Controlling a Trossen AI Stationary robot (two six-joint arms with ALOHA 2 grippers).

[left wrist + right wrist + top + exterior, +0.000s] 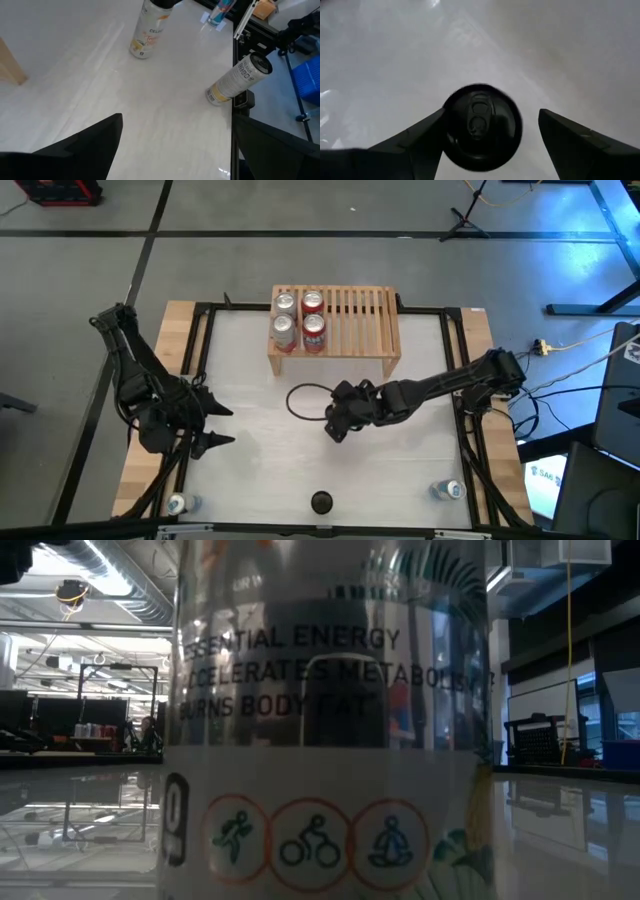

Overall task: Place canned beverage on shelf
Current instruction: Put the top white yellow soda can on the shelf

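A slim white canned beverage [145,32] with a glossy black lid and pull tab is standing upright near the middle of the pale, shiny table [250,370], well short of the shelf [355,315], with the right gripper [491,112] hovering directly over it, its dark wedge-shaped fingers spread to either side of the lid and not yet clamping. The low light-wood shelf, its top made of thin parallel slats, is already carrying four silver-topped cans [299,317] bunched at its left end, leaving the rest of the slats bare. Judging by this, the job is partly done: this can is awaiting grasping, lifting and setting down. Three more cans, one [321,502] black-lidded, are waiting along the near edge. The left gripper [215,425] is idling at the table's left side, jaws spread and empty.
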